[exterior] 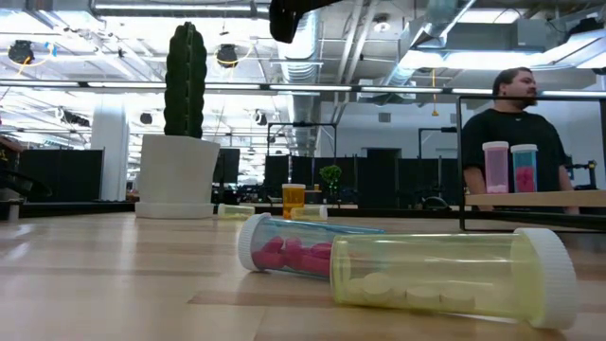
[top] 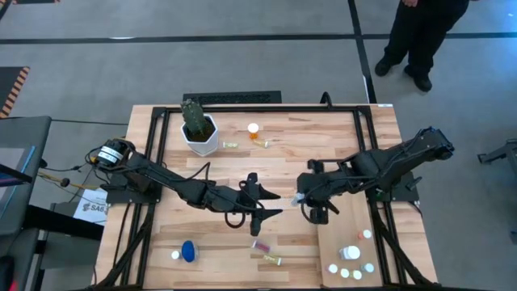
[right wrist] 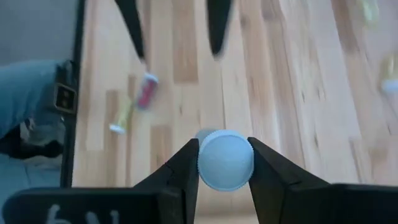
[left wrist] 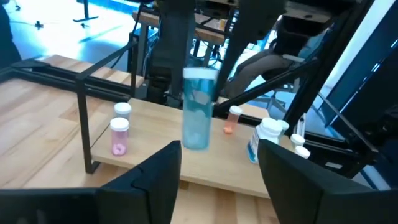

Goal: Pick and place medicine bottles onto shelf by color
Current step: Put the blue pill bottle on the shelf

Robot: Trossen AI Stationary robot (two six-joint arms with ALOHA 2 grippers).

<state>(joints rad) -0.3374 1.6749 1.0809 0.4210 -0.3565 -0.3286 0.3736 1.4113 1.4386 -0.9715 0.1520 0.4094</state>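
Medicine bottles are scattered: several on the shelf (top: 343, 234) at the worktop's (top: 299, 162) right front, others loose on the planks. Mid-worktop, the right hand (right wrist: 225, 163) is clamped just below the white cap of a teal bottle (left wrist: 198, 109), while the left hand (top: 269, 204), fingers spread and empty, faces it. Held only near the top, the bottle could twist loose and drop onto the planks below.

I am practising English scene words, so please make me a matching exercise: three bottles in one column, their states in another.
1 teal white-capped plastic bottle
2 clear plastic bottle of pink pills
3 small orange plastic bottle

a upright on the planked wooden tabletop
b gripped by the right pincer
c lying on its side

Pairs: 1-b, 2-c, 3-a.
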